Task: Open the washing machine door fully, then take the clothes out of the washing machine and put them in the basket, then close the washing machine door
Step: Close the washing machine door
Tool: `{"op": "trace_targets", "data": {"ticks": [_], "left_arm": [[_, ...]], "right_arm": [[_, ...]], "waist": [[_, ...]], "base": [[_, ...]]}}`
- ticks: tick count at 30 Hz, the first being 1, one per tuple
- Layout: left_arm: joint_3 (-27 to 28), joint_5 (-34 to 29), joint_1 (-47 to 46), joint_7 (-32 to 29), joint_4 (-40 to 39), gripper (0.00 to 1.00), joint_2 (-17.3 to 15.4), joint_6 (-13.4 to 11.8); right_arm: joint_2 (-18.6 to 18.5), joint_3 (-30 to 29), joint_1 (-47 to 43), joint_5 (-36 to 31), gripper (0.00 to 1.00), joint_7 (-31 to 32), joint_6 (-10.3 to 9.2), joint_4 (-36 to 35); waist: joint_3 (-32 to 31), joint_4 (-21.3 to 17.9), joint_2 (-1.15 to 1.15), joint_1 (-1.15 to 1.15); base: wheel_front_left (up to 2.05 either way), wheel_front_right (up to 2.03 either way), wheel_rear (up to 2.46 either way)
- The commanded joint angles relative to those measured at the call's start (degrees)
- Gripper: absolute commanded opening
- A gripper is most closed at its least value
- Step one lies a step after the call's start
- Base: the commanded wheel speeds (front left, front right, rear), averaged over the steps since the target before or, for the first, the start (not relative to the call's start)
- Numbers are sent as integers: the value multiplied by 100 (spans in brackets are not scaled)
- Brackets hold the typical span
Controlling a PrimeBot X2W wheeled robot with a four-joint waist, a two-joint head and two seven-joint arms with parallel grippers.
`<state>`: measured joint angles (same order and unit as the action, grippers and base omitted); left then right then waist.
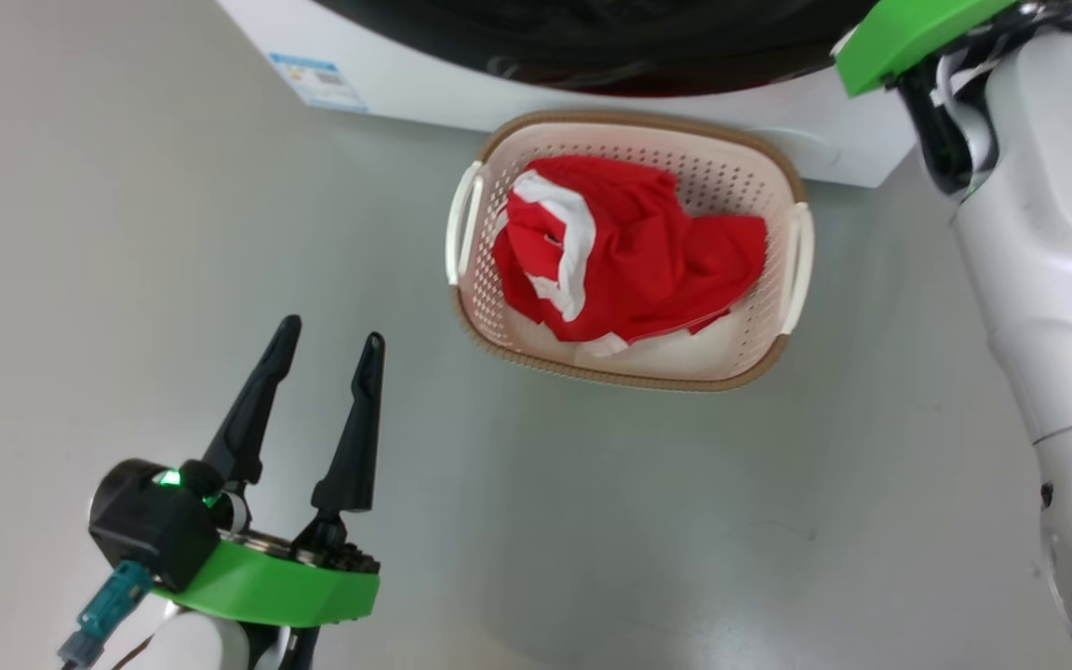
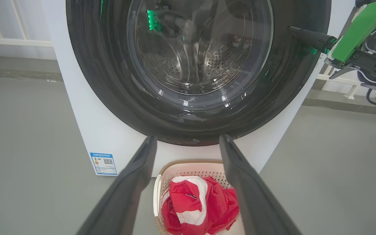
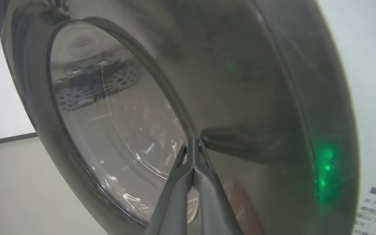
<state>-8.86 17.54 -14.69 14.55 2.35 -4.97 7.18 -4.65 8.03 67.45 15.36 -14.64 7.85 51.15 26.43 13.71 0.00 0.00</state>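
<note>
In front of the washing machine, toward 12 o'clock of the head view's centre, the basket stands on the grey floor with the clothes heaped inside it, red folds and a white band uppermost. The unloading therefore looks done, and through the glass the left wrist view shows bare perforated drum. What is left is the closing. The washing machine door lies flat against the white front, so it seems shut or nearly so, though I cannot tell whether it has latched. The right gripper has its 2 fingers clenched together on nothing, tips against the glossy black rim at about 3 o'clock of the window, which reads as a push. The left gripper hangs at 7 o'clock of the head view, fingers spread and empty, well apart from the basket. A small blue label sits at 11 o'clock. The basket stands just beside the machine's foot under the door, yet nothing appears caught between door and front.
</note>
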Motion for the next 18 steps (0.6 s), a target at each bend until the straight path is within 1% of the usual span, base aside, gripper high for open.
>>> {"op": "trace_targets", "data": {"ticks": [1,6,9,14,18], "left_arm": [[168,18,-105,45,-99,100,-107,31],[182,26,-130,45,-77,100,-104,31],[208,22,-156,45,-52,100,-118,31],[243,-4,-200,45,-36,100,-143,31],[280,-28,-170,45,-15,100,-174,31]], "right_arm": [[15,-137,249,-119,0,-36,-36,-117],[-8,-704,464,-451,0,-36,-36,-118],[44,-839,489,-593,0,-36,-36,-131],[132,-813,316,-600,0,-36,-36,-321],[168,-623,-42,-369,0,-36,-36,-611]], "waist": [[151,151,0,0],[215,175,0,0],[218,142,0,0],[137,-2,0,0],[-19,-173,0,0]], "base": [[0,0,0],[0,0,0],[0,0,0],[0,0,0],[0,0,0]]}}
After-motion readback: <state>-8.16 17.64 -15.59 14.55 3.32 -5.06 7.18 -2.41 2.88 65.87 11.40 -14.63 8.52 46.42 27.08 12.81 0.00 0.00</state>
